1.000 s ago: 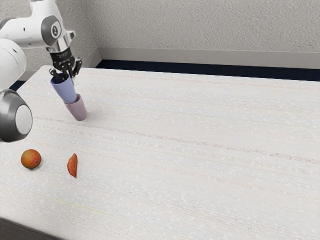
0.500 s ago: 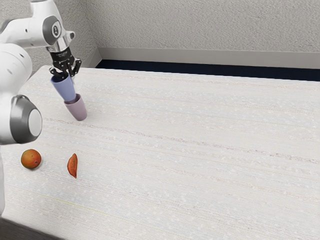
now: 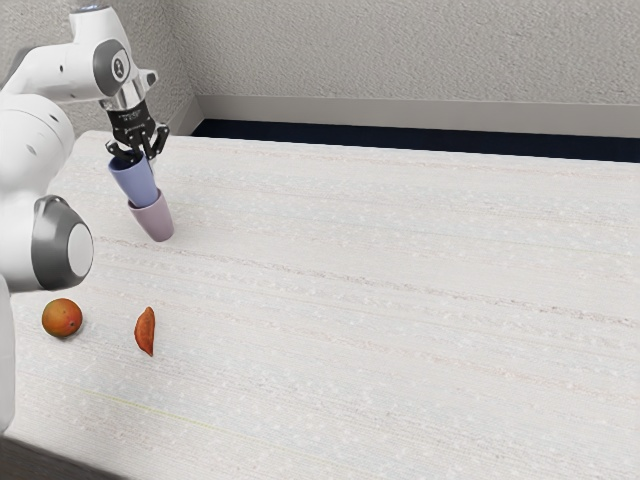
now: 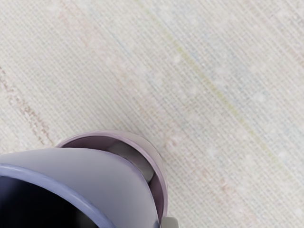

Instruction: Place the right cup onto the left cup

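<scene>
This is an indoor room, simulated; whether home, lab or office, I cannot tell. Rough, pale grey plaster walls point(image 3: 400, 50) meet in a corner at the upper left of the exterior view, with a plain light baseboard point(image 3: 400, 114) along their foot and a dark blue-black floor point(image 3: 400, 138) below. A broad whitish surface point(image 3: 400, 280) with faint streaks fills most of the frame, and a white robot arm point(image 3: 30, 140) at the left suggests a robotics setup.

Bright, even light over table point(image 3: 400, 300). Faint, soft shadow hugging round orange fruit point(image 3: 62, 318). Blue cup point(image 4: 104, 178): interior near-black, rim paler. Pink cup point(image 3: 154, 219): inner wall shaded. Light direction: cannot tell.
</scene>
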